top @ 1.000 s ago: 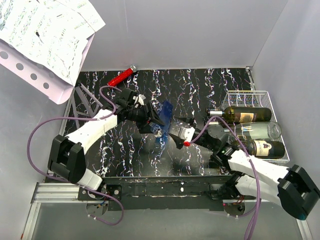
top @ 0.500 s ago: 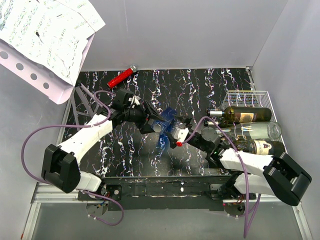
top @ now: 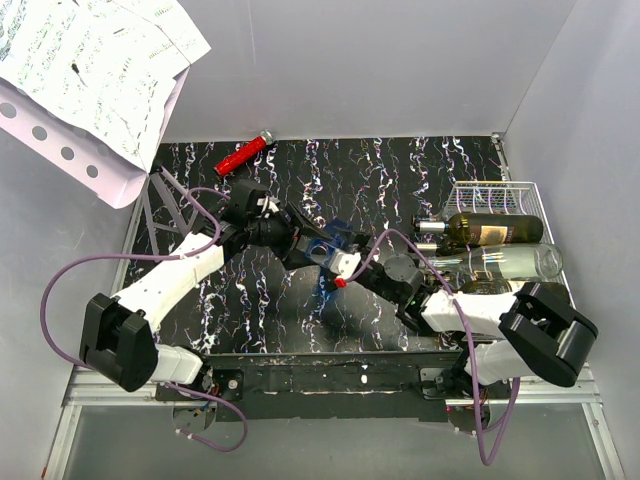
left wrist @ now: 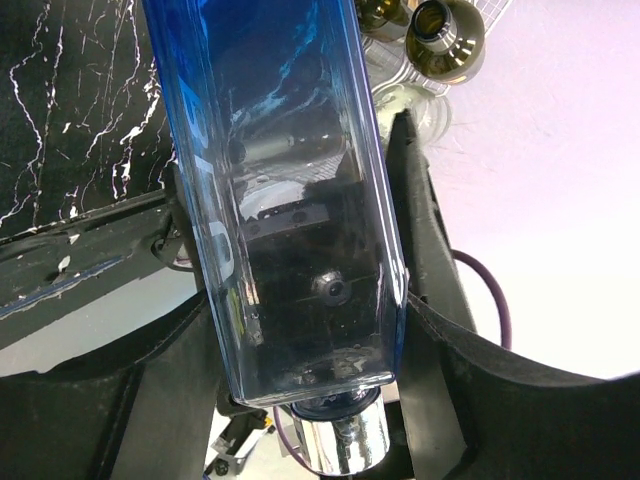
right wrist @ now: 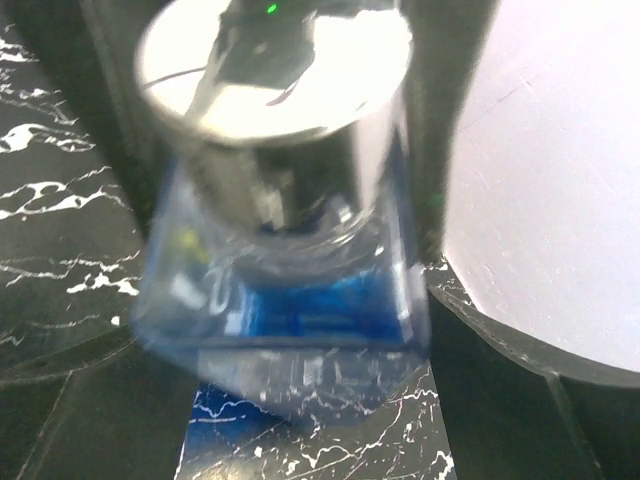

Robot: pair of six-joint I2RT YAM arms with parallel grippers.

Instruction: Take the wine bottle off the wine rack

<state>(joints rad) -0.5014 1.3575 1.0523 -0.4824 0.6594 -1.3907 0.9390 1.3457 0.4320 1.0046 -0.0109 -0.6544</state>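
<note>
Aluminium rail [top: 120, 385] runs along the near edge, in front of both arm bases. Beyond it lies the black desk [top: 400, 170], veined with white and closed in by plain pale walls.

At the desk's middle the two arms meet on the blue bottle [left wrist: 290, 200]. The left tool [left wrist: 295, 170] is clamped on its square glass body. From the left wrist the long axis runs straight away from the camera, with the silver cap [left wrist: 335, 445] at the far end, aimed towards the rack. In the overhead view the bottle is mostly hidden. The right tool [right wrist: 275, 100] stands wide astride the bottle's other end. The picture there is blurred, and I cannot tell whether its fingers press the glass.

Well to the right sits the white wine rack [top: 490, 184], against the right wall. At least four bottles [top: 510, 262] lie in it side by side, necks pointing left. Two carry labels too small to read.

At the far left a red cylinder [top: 243, 155] lies on the desk. Printed sheets [top: 90, 60] hang above that corner, their writing illegible.
</note>
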